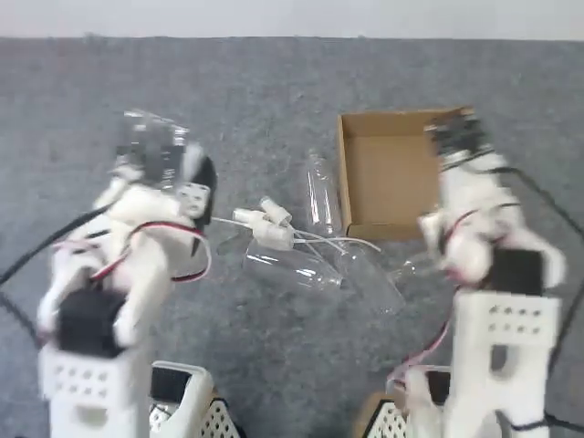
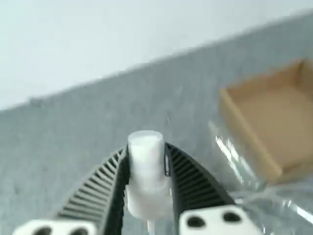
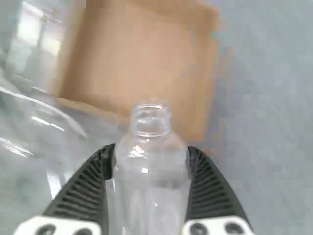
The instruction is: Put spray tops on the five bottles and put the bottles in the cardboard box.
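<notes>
Cut off below: white plastic spray top (image 2: 145,147), pinched between left gripper (image 2: 145,159) jaws, well apart from brown cardboard box (image 1: 392,173). Clamped clear plastic bottle (image 3: 149,166) between right gripper (image 3: 150,154) jaws, neck poking past them, at box's edge.

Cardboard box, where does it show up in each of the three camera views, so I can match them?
High view: the cardboard box sits right of centre, toward the far side, open and empty.
Left wrist view: off to the side, beyond the spray top in the left gripper.
Right wrist view: straight behind the neck of the bottle in the right gripper.
Shared landmark: the clear bottles lying beside the box.
</notes>
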Tool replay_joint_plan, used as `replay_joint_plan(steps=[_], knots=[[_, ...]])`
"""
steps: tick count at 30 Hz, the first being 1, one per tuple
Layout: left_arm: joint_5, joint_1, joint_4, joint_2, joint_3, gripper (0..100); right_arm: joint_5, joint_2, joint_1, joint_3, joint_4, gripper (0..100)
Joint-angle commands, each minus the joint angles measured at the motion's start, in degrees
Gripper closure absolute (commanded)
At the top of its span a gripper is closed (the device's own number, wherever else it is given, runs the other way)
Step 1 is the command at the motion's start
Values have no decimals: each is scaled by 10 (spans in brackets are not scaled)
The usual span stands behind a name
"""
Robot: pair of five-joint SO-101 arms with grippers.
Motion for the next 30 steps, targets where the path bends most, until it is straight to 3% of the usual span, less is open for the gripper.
replay_joint_plan(steps=[1,7,11,20,24,30], knots=[[54,-2,11,17,-161,988,-91,-49,-175,40,-76,993],[147,-2,-55,40,-215,988,-124,-46,-342,114,-189,993],[236,-2,-87,40,-214,988,-121,-46,-409,170,-265,993],[331,-100,-135,40,-139,989,-127,-53,-469,236,-382,993],[334,-102,-176,40,-78,989,-127,-53,-500,282,-461,993],[335,-99,-178,40,-36,989,-131,-53,-498,295,-482,993]])
